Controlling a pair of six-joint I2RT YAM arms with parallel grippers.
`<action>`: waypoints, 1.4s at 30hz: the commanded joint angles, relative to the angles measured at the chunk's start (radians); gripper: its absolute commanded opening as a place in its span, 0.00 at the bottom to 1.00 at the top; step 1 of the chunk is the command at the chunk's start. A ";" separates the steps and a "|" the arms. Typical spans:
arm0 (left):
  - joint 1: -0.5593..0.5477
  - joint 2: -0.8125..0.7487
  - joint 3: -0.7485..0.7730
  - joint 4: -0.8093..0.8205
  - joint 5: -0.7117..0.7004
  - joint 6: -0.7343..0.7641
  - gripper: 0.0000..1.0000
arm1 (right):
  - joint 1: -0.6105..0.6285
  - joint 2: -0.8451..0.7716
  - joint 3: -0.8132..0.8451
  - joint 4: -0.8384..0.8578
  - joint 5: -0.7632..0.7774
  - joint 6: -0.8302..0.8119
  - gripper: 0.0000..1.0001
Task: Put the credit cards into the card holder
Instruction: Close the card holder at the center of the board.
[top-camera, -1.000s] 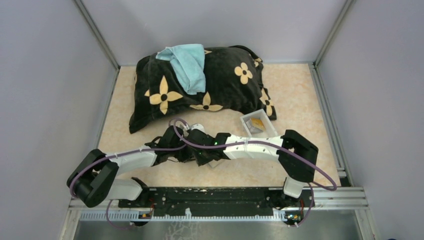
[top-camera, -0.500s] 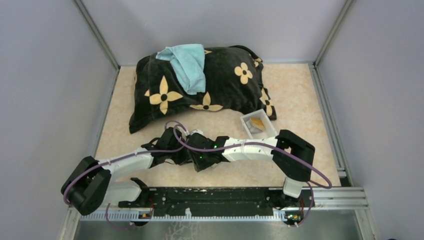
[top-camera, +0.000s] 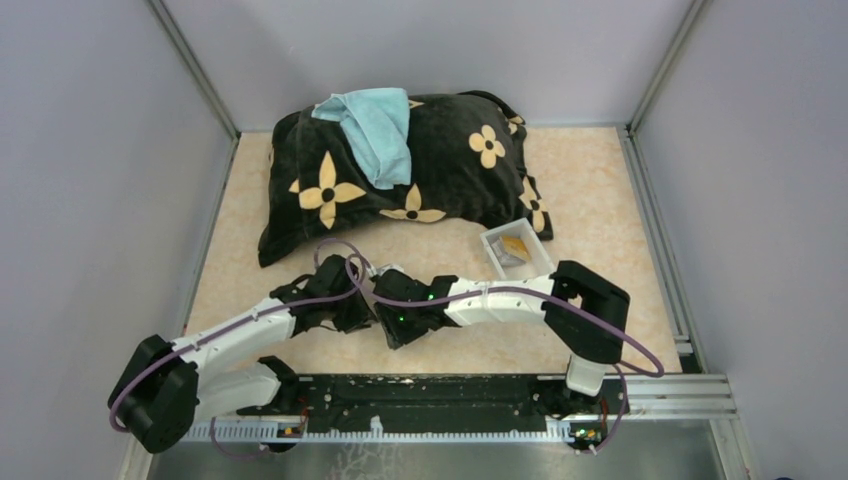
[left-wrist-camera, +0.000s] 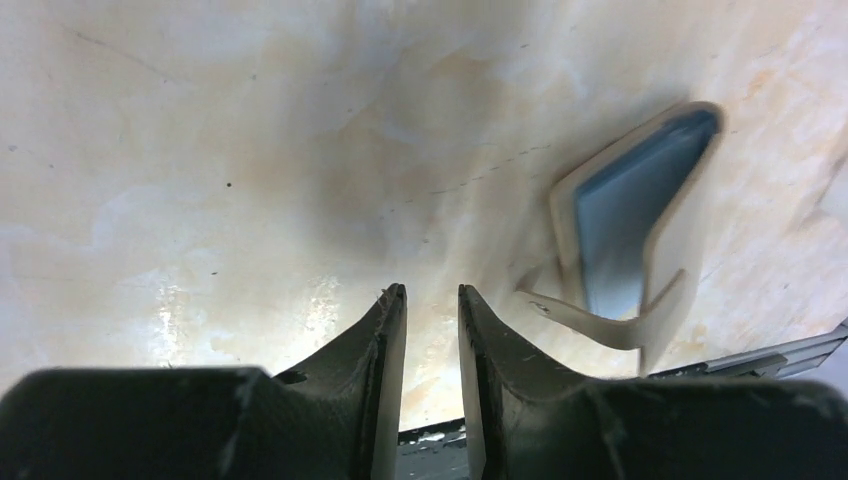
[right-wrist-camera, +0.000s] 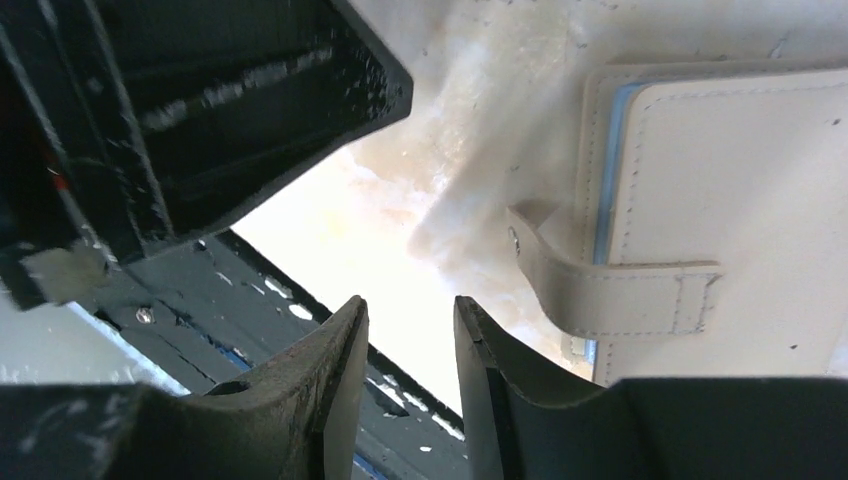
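Holder: cream leather-like bifold card holder (right-wrist-camera: 720, 180), snap tab (right-wrist-camera: 620, 290) loose, lies on the pale mottled table (left-wrist-camera: 200, 150) just beside both claws.
Handling: likely light, floppy and apt to slide; pinch its open edge.
Cards: gold and grey plastic credit cards (top-camera: 515, 246) lie in the white plastic tray (top-camera: 488, 238), apart.
Claws: your left claw (left-wrist-camera: 432, 295) and right claw (right-wrist-camera: 410, 305) stand slightly apart, empty.

My left arm's big black elbow joint (top-camera: 150, 392) has slid back and out, toward the near left corner. My left pincer (left-wrist-camera: 432, 295) has gone a little to the left with it. My right pincer (right-wrist-camera: 410, 305) has dipped closer to the long black base rail (top-camera: 440, 390). The thin purple cable loop (top-camera: 335, 262) stands taller now.
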 joint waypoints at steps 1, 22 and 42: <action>-0.004 -0.031 0.094 -0.084 -0.053 0.019 0.33 | 0.038 -0.071 0.067 -0.018 -0.007 -0.027 0.38; -0.065 0.108 0.339 0.026 0.024 0.115 0.34 | -0.099 -0.437 -0.144 -0.007 0.114 -0.001 0.59; -0.136 0.293 0.331 0.068 0.058 0.103 0.31 | -0.364 -0.379 -0.370 0.236 -0.102 -0.044 0.63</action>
